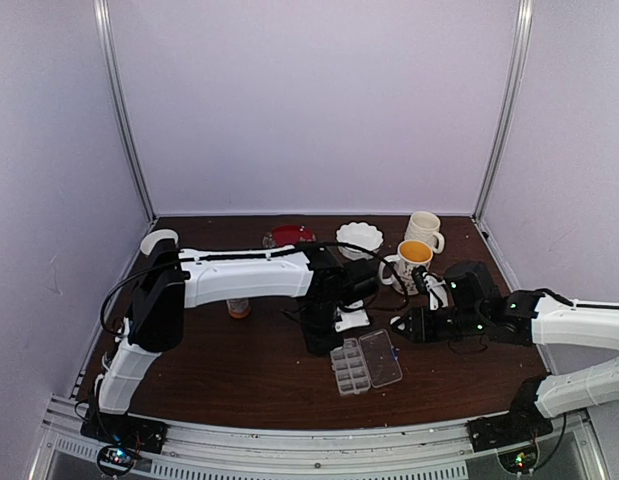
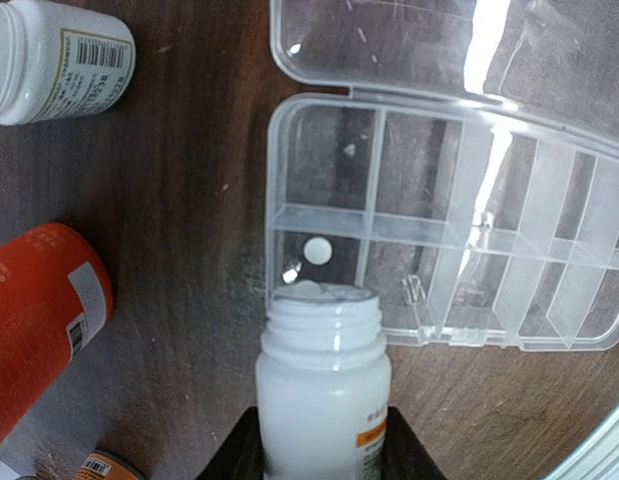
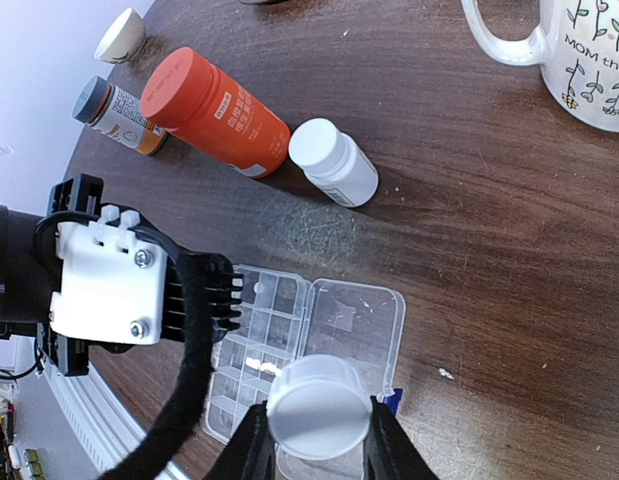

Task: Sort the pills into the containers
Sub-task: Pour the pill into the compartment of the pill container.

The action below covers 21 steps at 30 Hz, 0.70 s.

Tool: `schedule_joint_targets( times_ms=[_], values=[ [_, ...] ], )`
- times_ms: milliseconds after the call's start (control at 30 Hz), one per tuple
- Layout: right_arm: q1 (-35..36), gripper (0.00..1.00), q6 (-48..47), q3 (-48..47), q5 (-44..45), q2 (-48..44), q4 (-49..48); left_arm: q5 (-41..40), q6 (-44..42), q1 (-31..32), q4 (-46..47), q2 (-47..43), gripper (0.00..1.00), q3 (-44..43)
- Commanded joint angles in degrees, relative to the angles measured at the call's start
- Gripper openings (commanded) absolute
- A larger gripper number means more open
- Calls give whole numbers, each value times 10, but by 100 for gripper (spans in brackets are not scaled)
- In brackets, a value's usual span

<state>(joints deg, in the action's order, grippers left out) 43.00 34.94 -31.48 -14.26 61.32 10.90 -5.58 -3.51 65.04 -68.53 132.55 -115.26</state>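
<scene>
Near the middle of the near edge lies the clear flat plastic pill box, its lid hinged open. The left gripper clamps an uncapped white plastic bottle, whose mouth hides part of a corner compartment holding one round white pill. The right gripper pinches a round white cap. Beyond are a tall orange bottle and a small white capped bottle. Toward the far right corner is a cream mug. Glare blurs the other compartments

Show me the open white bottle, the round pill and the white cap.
open white bottle point(image 2: 322, 370): left wrist view, its body.
pill point(image 2: 318, 250): left wrist view, its face.
white cap point(image 3: 319, 407): right wrist view, its top.
</scene>
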Motion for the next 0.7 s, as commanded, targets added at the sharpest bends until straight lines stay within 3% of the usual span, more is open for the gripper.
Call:
schedule_joint_targets(
  times_ms=[0,667],
  values=[
    [-4,10,0,-2,0,-7,0,3,9,3,26,-27,11,18],
    [-5,9,5,6,-2,-12,-6,-2,25,3,25,-42,11,24]
  ],
)
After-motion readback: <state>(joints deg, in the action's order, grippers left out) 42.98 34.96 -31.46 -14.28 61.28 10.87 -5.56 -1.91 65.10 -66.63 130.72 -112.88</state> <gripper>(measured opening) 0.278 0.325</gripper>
